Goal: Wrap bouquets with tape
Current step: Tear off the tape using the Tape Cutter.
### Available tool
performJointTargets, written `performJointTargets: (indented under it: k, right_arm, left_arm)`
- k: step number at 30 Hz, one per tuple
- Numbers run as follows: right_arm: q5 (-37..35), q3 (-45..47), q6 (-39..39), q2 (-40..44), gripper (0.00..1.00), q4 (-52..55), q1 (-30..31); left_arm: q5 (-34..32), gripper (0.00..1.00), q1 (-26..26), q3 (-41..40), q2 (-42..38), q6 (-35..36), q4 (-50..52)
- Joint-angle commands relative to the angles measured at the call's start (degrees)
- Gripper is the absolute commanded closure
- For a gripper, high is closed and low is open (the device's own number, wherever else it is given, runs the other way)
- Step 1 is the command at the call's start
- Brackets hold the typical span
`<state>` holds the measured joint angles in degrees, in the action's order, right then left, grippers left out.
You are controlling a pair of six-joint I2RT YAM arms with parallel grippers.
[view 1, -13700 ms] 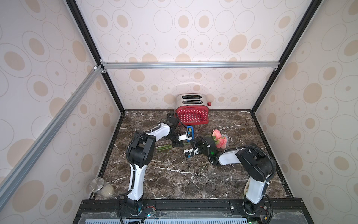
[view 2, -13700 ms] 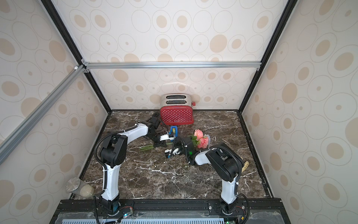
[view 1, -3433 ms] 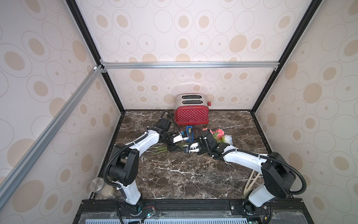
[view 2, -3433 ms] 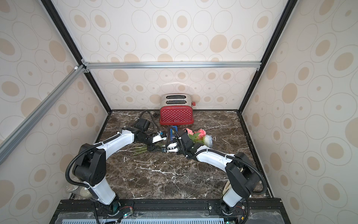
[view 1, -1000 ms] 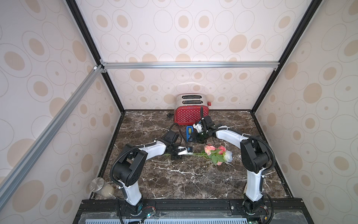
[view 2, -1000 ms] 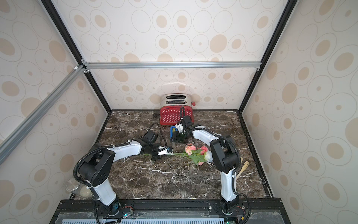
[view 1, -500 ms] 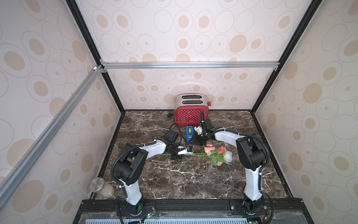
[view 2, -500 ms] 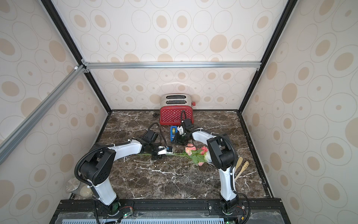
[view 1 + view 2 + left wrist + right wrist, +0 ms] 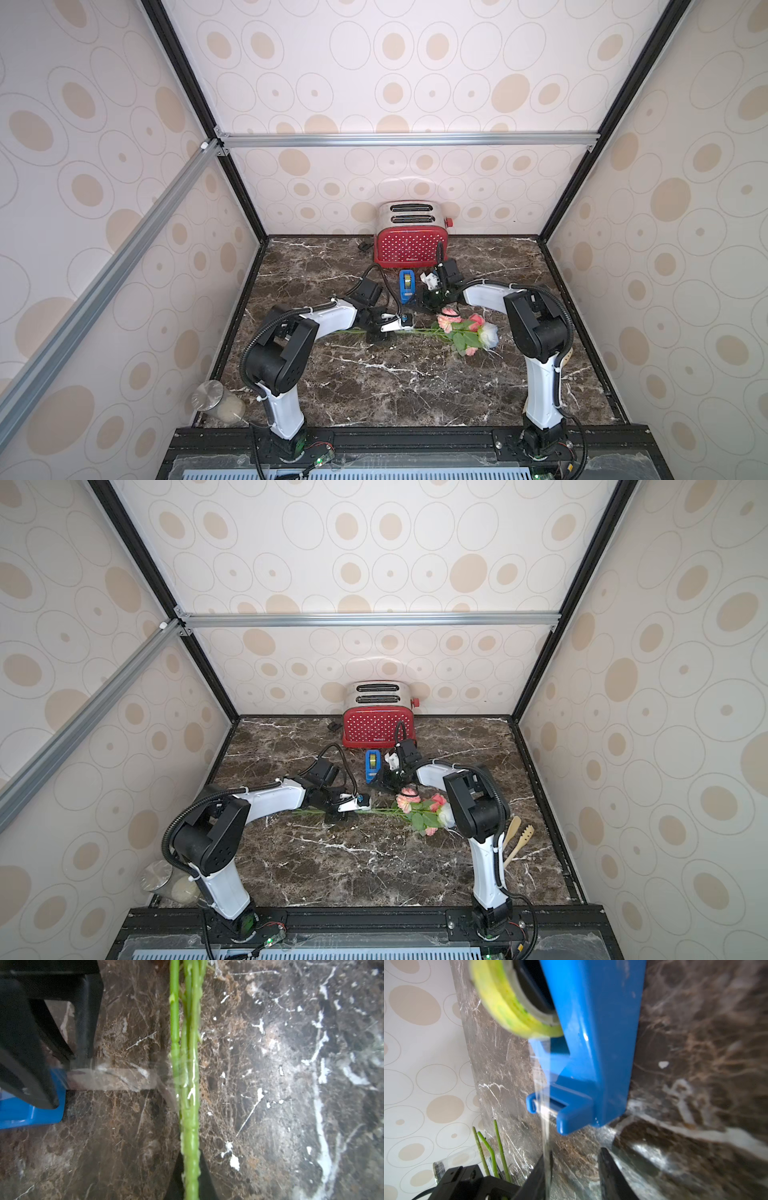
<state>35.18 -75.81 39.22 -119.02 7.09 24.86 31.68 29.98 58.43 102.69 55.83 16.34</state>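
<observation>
The bouquets (image 9: 465,328) (image 9: 419,808) are one bunch that lies on the marble, pink blooms and a pale rose to the right, stems (image 9: 188,1064) running left. My left gripper (image 9: 401,324) (image 9: 353,804) (image 9: 190,1178) is shut on the stems. The tape (image 9: 407,286) (image 9: 372,764) (image 9: 504,1001), a yellowish roll in a blue dispenser (image 9: 596,1043), stands just behind. A clear strip (image 9: 546,1126) (image 9: 116,1079) runs from its cutter along one finger of my right gripper (image 9: 419,305) (image 9: 575,1167) to the stems. The right jaws stand apart, the strip clinging to one finger (image 9: 537,1176).
A red polka-dot toaster (image 9: 410,245) stands against the back wall behind the dispenser. A lidded glass jar (image 9: 216,401) sits at the front left corner. Wooden utensils (image 9: 517,837) lie by the right arm's base. Patterned walls close in three sides.
My right gripper has turned far round and come down a little, still beside the dispenser, with the strip of tape. The left gripper and the bunch have moved toward the front.
</observation>
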Motion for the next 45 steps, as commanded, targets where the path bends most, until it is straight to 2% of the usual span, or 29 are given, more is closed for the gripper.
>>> performJointTargets:
  k: [1, 8, 22, 30, 32, 34, 36, 38, 42, 45]
  right_arm:
    - [1.7, 0.9, 2.0, 1.2, 0.62, -4.0, -0.4]
    - [3.3, 1.6, 1.6, 2.6, 0.54, -6.6, -0.7]
    - [3.2, 4.6, 3.1, 2.1, 0.68, -9.7, -2.1]
    - [4.6, 5.0, 4.7, 1.7, 0.68, -12.2, -2.0]
    - [4.2, 4.8, 4.7, 1.6, 0.70, -11.7, -2.0]
    - [3.8, 4.7, 4.6, 1.1, 0.78, -11.1, -2.0]
    - [3.5, 4.5, 4.7, 0.4, 0.87, -10.3, -2.0]
    - [3.3, 4.6, 5.0, -0.4, 1.00, -9.9, -2.0]
    - [0.9, 5.1, 5.0, -1.0, 1.00, -7.3, -2.0]
    - [-3.8, 5.6, 3.6, -0.5, 1.00, -2.5, -1.6]
  left_arm:
    - [2.9, 1.00, 0.2, 1.3, 0.7, 3.0, 3.3]
    - [2.7, 1.00, 0.3, 1.4, 0.8, 3.3, 3.8]
    - [2.4, 1.00, 0.3, 1.4, 0.8, 3.3, 4.2]
    - [2.2, 1.00, 0.3, 1.4, 0.7, 3.4, 4.1]
    - [2.2, 1.00, 0.3, 1.4, 0.7, 3.3, 4.2]
    - [2.2, 1.00, 0.2, 1.4, 0.7, 3.4, 4.3]
    - [2.2, 1.00, 0.2, 1.3, 0.7, 3.4, 4.3]
    - [2.1, 1.00, 0.2, 1.3, 0.4, 3.5, 4.1]
    - [2.1, 1.00, 0.3, 1.2, 0.2, 3.4, 4.0]
    - [2.0, 1.00, 0.2, 1.1, -0.2, 3.5, 3.7]
